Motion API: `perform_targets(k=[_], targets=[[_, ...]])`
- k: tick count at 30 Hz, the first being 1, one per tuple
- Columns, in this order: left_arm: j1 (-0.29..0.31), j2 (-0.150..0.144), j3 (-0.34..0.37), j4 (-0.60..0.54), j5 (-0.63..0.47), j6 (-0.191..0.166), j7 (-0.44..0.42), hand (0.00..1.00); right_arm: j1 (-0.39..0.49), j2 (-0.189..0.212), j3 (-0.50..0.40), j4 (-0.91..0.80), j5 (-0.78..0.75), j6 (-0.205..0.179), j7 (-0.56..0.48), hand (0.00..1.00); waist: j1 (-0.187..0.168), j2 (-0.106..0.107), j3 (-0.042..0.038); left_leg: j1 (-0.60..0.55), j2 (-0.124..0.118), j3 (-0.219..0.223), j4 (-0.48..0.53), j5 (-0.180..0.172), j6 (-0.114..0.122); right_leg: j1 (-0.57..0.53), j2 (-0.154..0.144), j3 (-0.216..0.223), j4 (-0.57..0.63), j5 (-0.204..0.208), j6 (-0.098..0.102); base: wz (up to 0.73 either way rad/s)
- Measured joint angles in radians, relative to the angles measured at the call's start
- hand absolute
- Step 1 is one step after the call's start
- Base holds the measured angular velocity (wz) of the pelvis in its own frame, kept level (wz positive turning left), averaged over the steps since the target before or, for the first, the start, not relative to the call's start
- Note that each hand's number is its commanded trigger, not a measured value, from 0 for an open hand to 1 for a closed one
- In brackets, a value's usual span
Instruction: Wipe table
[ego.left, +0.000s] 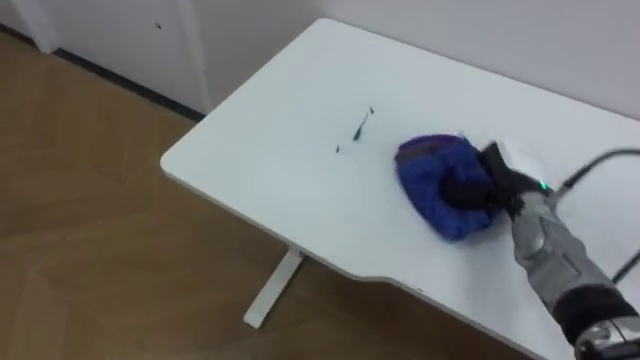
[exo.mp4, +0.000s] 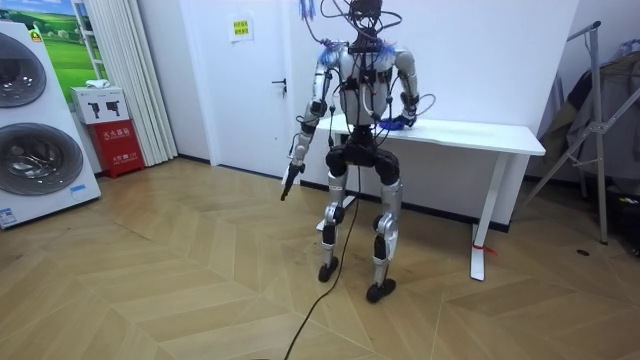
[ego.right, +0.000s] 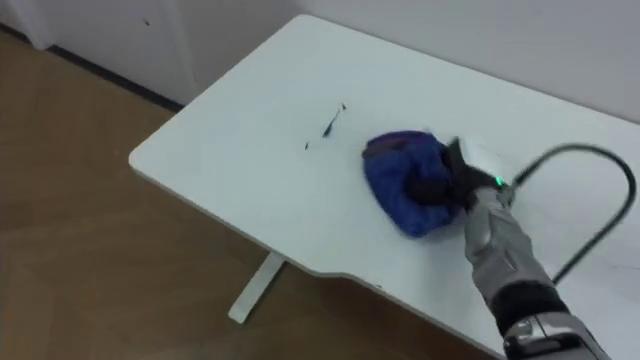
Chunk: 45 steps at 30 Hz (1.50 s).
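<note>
Wiping looks to be the step in hand at the white table (ego.left: 270, 190). The right hand (ego.left: 468, 188) lies on top of a bunched blue cloth (ego.left: 428, 172), its dark fingers curled down into the folds so that they grip it. The cloth sits on the tabletop under and just ahead of the palm. Forward and to the left of the hand, beyond the cloth, a few thin dark marks (ego.left: 360, 124) lie on the bare surface, near the cloth's edge but apart from it; those look like the thing to clear. To do the stroke well, I judge the hand should press the cloth down evenly and push it away and leftward right over the marks. The wad belongs beneath the palm, so that the fingers do not ride off it and scrape the top. The stroke should end short of the table edge further to the hand's left, or the cloth may slide off. In the room view the left hand (exo.mp4: 290, 181) hangs at the robot's side, away from the table; whether it is open I cannot tell.
</note>
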Motion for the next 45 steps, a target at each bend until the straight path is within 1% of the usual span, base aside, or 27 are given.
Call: perform_targets(k=[2, 3, 4, 5, 6, 8, 9, 10, 11, 13, 14, 16, 17, 18, 19, 20, 21, 22, 23, 24, 26, 29, 33, 36, 38, 41, 45], targets=[[-0.025, 0.014, 0.02, -0.002, 0.0, -0.034, 0.002, 0.0, 0.045, -0.005, -0.046, 0.0, 0.016, -0.027, -0.031, 1.0, -0.028, -0.002, 0.0038, 0.008, 0.009, 0.05, 0.01, -0.014, 0.021, -0.014, -0.015, 0.002, 0.028, 0.0, 0.001, -0.38], [-0.038, 0.028, 0.037, -0.002, 0.0, -0.058, 0.003, 0.0, 0.065, -0.012, -0.065, 0.0, 0.02, -0.03, -0.046, 1.0, -0.041, -0.003, -0.0011, 0.004, 0.018, 0.093, 0.014, -0.02, 0.027, -0.026, -0.019, 0.002, 0.029, -0.001, 0.002, -0.59], [-0.054, 0.047, 0.045, -0.012, -0.002, -0.084, 0.01, 0.0, 0.08, -0.02, -0.082, 0.006, 0.044, -0.031, -0.057, 1.0, -0.048, -0.003, -0.0149, -0.015, 0.038, 0.104, 0.018, -0.04, 0.03, -0.051, -0.014, -0.007, 0.042, -0.004, 0.012, -0.67], [-0.084, 0.062, 0.064, -0.016, 0.0, -0.113, 0.015, 0.0, 0.099, -0.037, -0.097, 0.015, 0.08, -0.032, -0.075, 1.0, -0.053, -0.006, -0.0181, -0.045, 0.061, 0.108, 0.05, -0.079, 0.026, -0.085, -0.046, -0.037, 0.115, -0.033, 0.009, -0.47], [-0.095, 0.067, 0.073, -0.018, 0.001, -0.122, 0.021, 0.0, 0.108, -0.043, -0.104, 0.029, 0.098, -0.034, -0.085, 1.0, -0.055, -0.009, -0.0182, -0.059, 0.072, 0.11, 0.078, -0.092, 0.023, -0.093, -0.075, -0.042, 0.143, -0.041, 0.011, -0.32], [-0.132, 0.098, 0.075, -0.008, 0.0, -0.142, 0.038, 0.0, 0.148, -0.055, -0.134, 0.086, 0.153, -0.034, -0.122, 1.0, -0.059, -0.018, -0.0249, -0.087, 0.131, 0.103, 0.157, -0.132, -0.006, -0.106, -0.17, -0.017, 0.163, -0.039, 0.01, -0.18], [-0.136, 0.105, 0.076, -0.002, 0.0, -0.147, 0.039, 0.0, 0.155, -0.056, -0.138, 0.098, 0.162, -0.034, -0.126, 1.0, -0.058, -0.022, -0.0251, -0.094, 0.148, 0.099, 0.169, -0.137, -0.015, -0.106, -0.182, -0.016, 0.146, -0.031, 0.014, -0.04], [-0.139, 0.117, 0.072, -0.002, -0.003, -0.15, 0.043, 0.0, 0.167, -0.056, -0.157, 0.107, 0.171, -0.033, -0.126, 1.0, -0.077, -0.025, -0.0247, -0.116, 0.188, 0.083, 0.207, -0.15, -0.038, -0.095, -0.196, -0.02, 0.089, 0.001, 0.017, 0.08], [-0.138, 0.126, 0.067, -0.003, -0.013, -0.15, 0.044, 0.0, 0.177, -0.057, -0.169, 0.107, 0.179, -0.034, -0.127, 1.0, -0.085, -0.027, -0.0242, -0.141, 0.223, 0.052, 0.238, -0.157, -0.064, -0.082, -0.198, -0.023, 0.024, 0.038, 0.018, 0.17], [-0.138, 0.133, 0.051, -0.004, -0.023, -0.144, 0.053, 0.0, 0.182, -0.057, -0.172, 0.107, 0.184, -0.034, -0.123, 1.0, -0.11, -0.035, -0.026, -0.151, 0.267, 0.009, 0.251, -0.15, -0.109, -0.06, -0.185, -0.025, -0.051, 0.089, 0.024, 0.32], [-0.13, 0.135, 0.039, -0.002, -0.024, -0.142, 0.056, 0.0, 0.181, -0.057, -0.172, 0.105, 0.181, -0.034, -0.121, 1.0, -0.117, -0.039, -0.0238, -0.156, 0.296, -0.011, 0.245, -0.138, -0.141, -0.056, -0.168, -0.026, -0.061, 0.109, 0.026, 0.35], [-0.126, 0.128, 0.034, -0.007, -0.042, -0.142, 0.06, 0.0, 0.159, -0.057, -0.168, 0.085, 0.148, -0.033, -0.114, 1.0, -0.11, -0.047, -0.0234, -0.157, 0.343, -0.017, 0.228, -0.121, -0.178, -0.096, -0.137, -0.037, 0.02, 0.112, 0.017, 0.03], [-0.12, 0.113, 0.032, -0.007, -0.042, -0.142, 0.067, 0.0, 0.144, -0.062, -0.161, 0.052, 0.103, -0.031, -0.109, 1.0, -0.098, -0.043, -0.0284, -0.153, 0.372, -0.018, 0.224, -0.112, -0.184, -0.128, -0.135, -0.078, 0.104, 0.033, 0.092, -0.22], [-0.121, 0.096, 0.031, -0.003, -0.042, -0.141, 0.07, 0.0, 0.131, -0.063, -0.156, 0.042, 0.072, -0.026, -0.108, 1.0, -0.09, -0.029, -0.024, -0.149, 0.394, -0.022, 0.219, -0.101, -0.162, -0.145, -0.119, -0.083, 0.152, -0.004, 0.05, -0.07], [-0.115, 0.07, 0.024, -0.002, -0.041, -0.138, 0.071, 0.0, 0.117, -0.063, -0.134, 0.02, 0.02, -0.009, -0.108, 1.0, -0.09, -0.032, -0.0192, -0.15, 0.401, -0.012, 0.202, -0.051, -0.102, -0.165, -0.112, -0.093, 0.201, -0.057, 0.031, 0.18], [-0.106, 0.038, 0.022, 0.002, -0.04, -0.138, 0.071, 0.0, 0.087, -0.064, -0.113, 0.007, -0.035, 0.016, -0.099, 1.0, -0.086, -0.037, -0.0212, -0.163, 0.376, 0.008, 0.207, -0.037, -0.108, -0.173, -0.1, -0.092, 0.204, -0.077, 0.015, 0.24], [-0.102, 0.025, 0.021, 0.005, -0.04, -0.138, 0.071, 0.0, 0.067, -0.065, -0.097, 0.002, -0.052, 0.031, -0.088, 1.0, -0.082, -0.038, -0.0196, -0.173, 0.352, 0.018, 0.217, -0.037, -0.108, -0.175, -0.099, -0.105, 0.202, -0.084, 0.009, 0.14], [-0.096, 0.011, 0.017, 0.011, -0.037, -0.136, 0.071, 0.0, 0.021, -0.065, -0.062, -0.009, -0.098, 0.059, -0.058, 1.0, -0.071, -0.041, -0.0129, -0.192, 0.306, 0.042, 0.227, -0.037, -0.108, -0.185, -0.093, -0.119, 0.195, -0.096, 0.004, 0.07], [-0.082, 0.003, 0.016, 0.011, -0.041, -0.133, 0.071, 0.0, -0.03, -0.068, -0.026, -0.024, -0.161, 0.08, -0.026, 1.0, -0.062, -0.042, -0.01, -0.209, 0.262, 0.049, 0.233, -0.037, -0.108, -0.189, -0.076, -0.12, 0.177, -0.091, -0.009, 0.06], [-0.078, 0.002, 0.015, 0.012, -0.041, -0.13, 0.07, 0.0, -0.049, -0.07, -0.007, -0.033, -0.183, 0.087, -0.014, 1.0, -0.052, -0.038, -0.0086, -0.215, 0.246, 0.052, 0.232, -0.037, -0.108, -0.188, -0.061, -0.119, 0.163, -0.081, -0.013, 0.0], [-0.054, 0.002, 0.015, 0.013, -0.06, -0.12, 0.069, 0.0, -0.129, -0.058, 0.06, -0.078, -0.26, 0.101, 0.031, 1.0, 0.002, -0.022, -0.0039, -0.192, 0.19, 0.055, 0.192, -0.037, -0.108, -0.178, -0.013, -0.114, 0.112, -0.055, -0.053, -0.17], [-0.03, 0.002, 0.016, 0.017, -0.066, -0.098, 0.05, 0.0, -0.198, -0.057, 0.128, -0.119, -0.283, 0.077, 0.061, 1.0, 0.061, -0.007, 0.0006, -0.143, 0.159, 0.035, 0.104, -0.021, -0.103, -0.169, 0.019, -0.107, 0.057, -0.038, -0.061, -0.2], [0.004, 0.001, 0.033, 0.021, -0.079, -0.072, 0.028, 0.0, -0.212, -0.072, 0.128, -0.117, -0.265, 0.061, 0.065, 1.0, 0.084, -0.006, -0.0022, -0.124, 0.137, 0.033, 0.024, 0.005, -0.1, -0.167, 0.019, -0.093, 0.029, -0.029, -0.053, 0.09], [0.01, 0.002, 0.042, 0.018, -0.097, -0.046, 0.017, 0.0, -0.194, -0.113, 0.103, -0.019, -0.21, 0.062, 0.063, 1.0, 0.055, -0.013, -0.0039, -0.121, 0.115, -0.007, 0.003, 0.016, -0.092, -0.132, 0.014, -0.111, -0.006, -0.021, -0.04, 0.47], [0.007, 0.003, 0.074, 0.018, -0.093, -0.03, 0.008, 0.0, -0.147, -0.125, 0.005, 0.063, -0.147, 0.045, 0.053, 1.0, 0.0, -0.03, -0.0072, -0.128, 0.094, -0.045, 0.003, 0.018, -0.089, -0.097, 0.003, -0.134, -0.033, -0.023, -0.02, 0.57], [0.011, 0.017, 0.075, -0.018, -0.088, -0.028, 0.009, 0.0, -0.065, -0.145, -0.117, 0.118, -0.009, 0.037, 0.016, 1.0, -0.063, -0.052, -0.0147, -0.123, 0.08, -0.055, 0.003, 0.018, -0.088, -0.063, -0.002, -0.132, -0.047, -0.021, -0.012, 0.42], [0.008, 0.031, 0.109, -0.021, -0.086, -0.044, 0.01, 0.0, 0.043, -0.163, -0.211, 0.151, 0.079, 0.015, -0.012, 1.0, -0.084, -0.065, -0.0232, -0.089, 0.076, -0.051, -0.004, 0.016, -0.085, -0.026, 0.002, -0.131, -0.087, -0.015, -0.002, -0.1]])
